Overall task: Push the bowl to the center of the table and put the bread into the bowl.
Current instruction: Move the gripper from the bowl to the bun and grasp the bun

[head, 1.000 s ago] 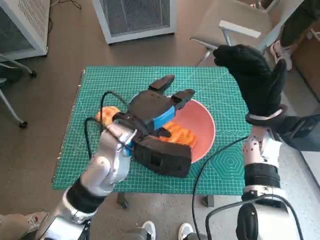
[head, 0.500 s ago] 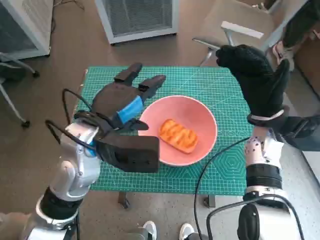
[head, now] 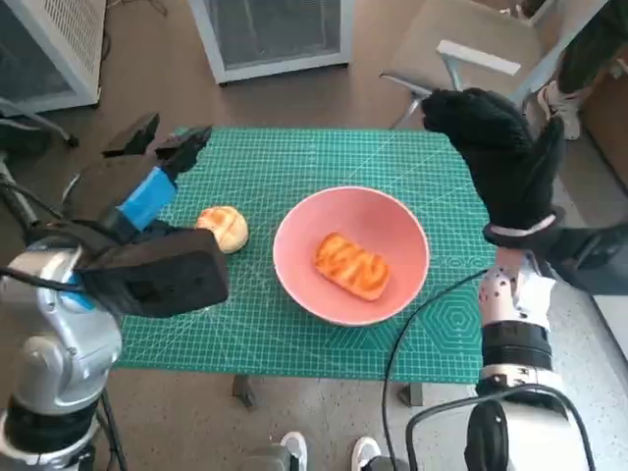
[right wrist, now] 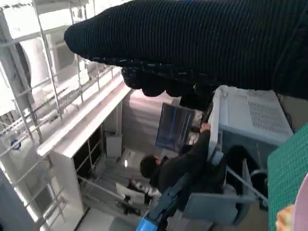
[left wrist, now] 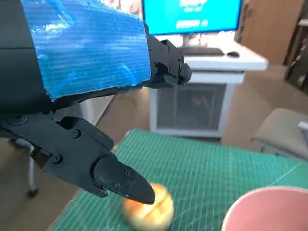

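Brown floor [head: 324, 98], grey chair [head: 461, 54]

Smooth matt bowl [head: 351, 257], knitted right hand [head: 500, 162]

Green cutting mat [head: 294, 324] with a printed grid, covering the counter. Round bun [head: 224, 227] lying on the mat near its left side. White cabinet with a grille front [head: 270, 34] standing on the floor beyond the counter. Grey chair [head: 471, 54] to the far right. A seated person [right wrist: 178, 168] faces a monitor [right wrist: 174, 127].
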